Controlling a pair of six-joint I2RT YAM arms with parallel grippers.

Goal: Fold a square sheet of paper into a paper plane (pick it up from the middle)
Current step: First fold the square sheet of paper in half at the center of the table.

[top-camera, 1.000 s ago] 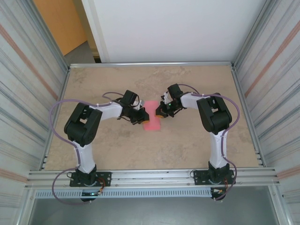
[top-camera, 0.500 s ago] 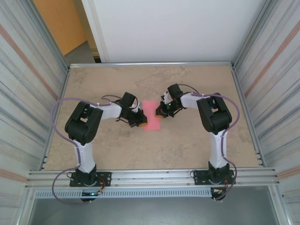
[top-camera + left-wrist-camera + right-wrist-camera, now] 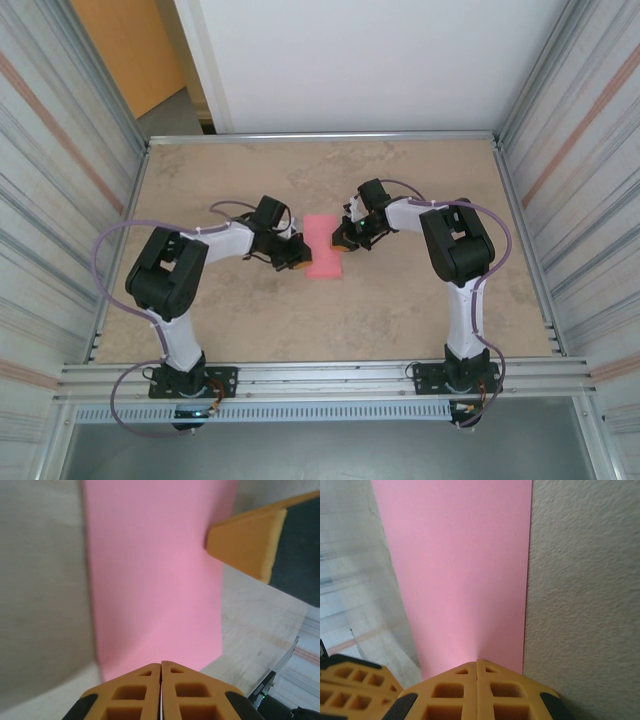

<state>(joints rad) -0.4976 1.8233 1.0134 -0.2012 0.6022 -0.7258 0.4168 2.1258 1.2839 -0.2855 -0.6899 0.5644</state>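
The pink paper [image 3: 323, 247] lies flat on the table as a narrow rectangle between the two arms. My left gripper [image 3: 299, 261] is shut, its tip at the paper's lower left edge; in the left wrist view the closed tips [image 3: 161, 664] rest over the near edge of the paper [image 3: 155, 580]. My right gripper [image 3: 343, 240] is also shut, its tip on the paper's right edge. In the right wrist view the closed tips [image 3: 477, 661] touch the paper [image 3: 460, 570]. I cannot tell whether either pair of fingers pinches the sheet.
The beige table [image 3: 400, 300] is bounded by a metal frame and ribbed side walls [image 3: 580, 200]. The right gripper's orange finger [image 3: 245, 545] appears across the paper in the left wrist view; the left gripper's finger [image 3: 350, 680] shows at the bottom left of the right wrist view.
My left gripper has slid left off the top of the paper to its left edge, uncovering more of the pink sheet. The right gripper has stayed in place.
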